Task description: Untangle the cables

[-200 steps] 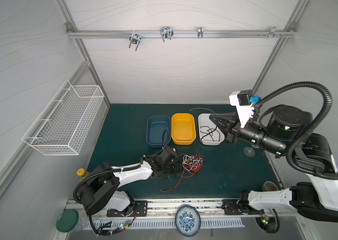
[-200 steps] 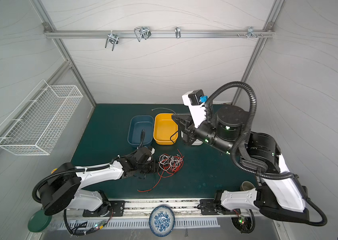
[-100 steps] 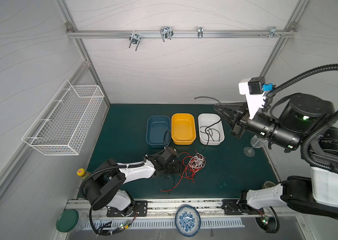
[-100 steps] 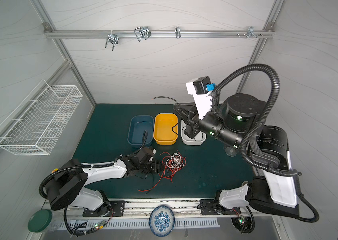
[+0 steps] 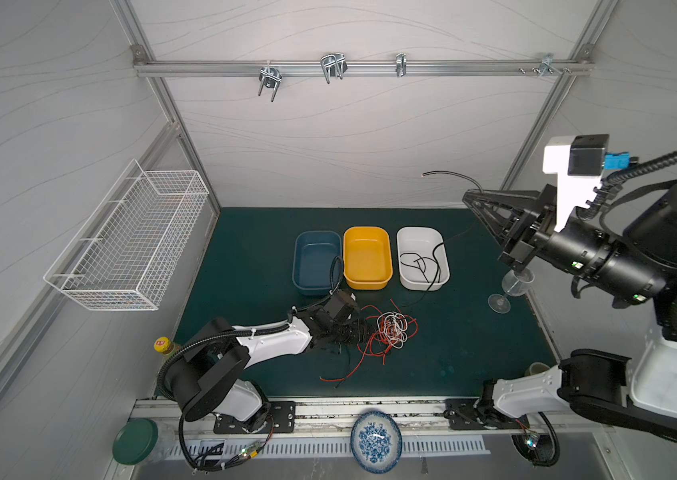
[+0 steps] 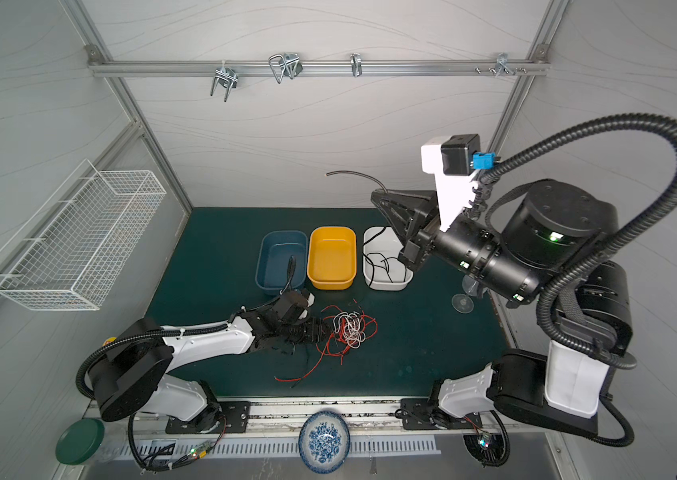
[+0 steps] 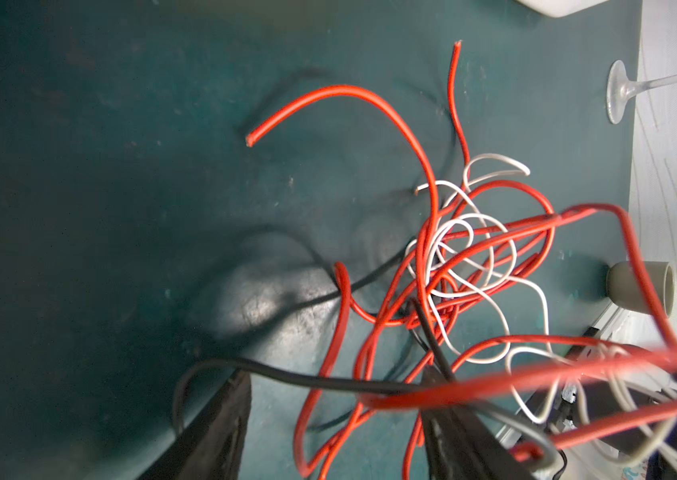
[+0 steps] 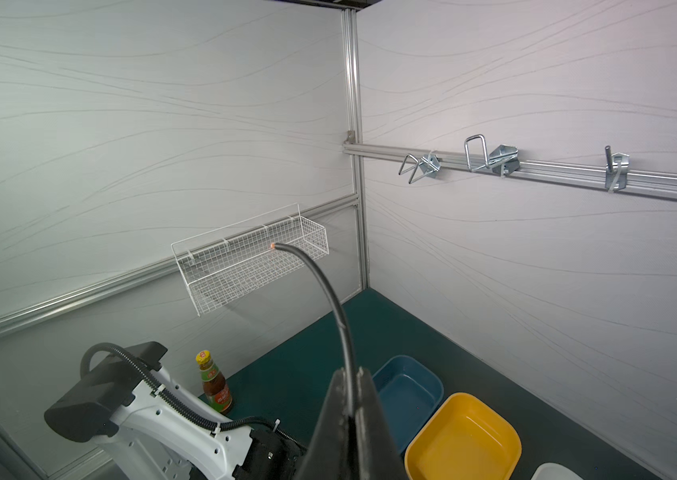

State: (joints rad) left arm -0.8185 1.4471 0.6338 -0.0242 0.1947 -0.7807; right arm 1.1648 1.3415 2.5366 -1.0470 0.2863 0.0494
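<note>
A knot of red and white cables point(image 5: 390, 332) point(image 6: 349, 328) lies mid-mat, with loose red ends trailing toward the front. My left gripper point(image 5: 363, 332) point(image 7: 336, 378) sits low at the knot's left edge. Its fingers are apart, and red strands and a black strand point(image 7: 286, 374) cross the gap. My right gripper point(image 5: 469, 197) point(image 8: 351, 374) is raised high at the right, shut on a black cable point(image 5: 451, 175) point(image 8: 328, 291). That cable's free end curls up past the fingertips. Its other part drops to coils in the white bin point(image 5: 405, 239).
A blue bin point(image 5: 316, 262) and a yellow bin point(image 5: 367, 257) stand left of the white one. A wine glass point(image 5: 509, 289) and a grey cup point(image 5: 536, 368) stand at the mat's right edge. A sauce bottle point(image 5: 162, 345) is front left, a wire basket point(image 5: 129, 237) on the left wall.
My right arm has lifted and drawn back to the right, carrying the black cable up and away from the bins. The left arm has barely moved at the knot.
</note>
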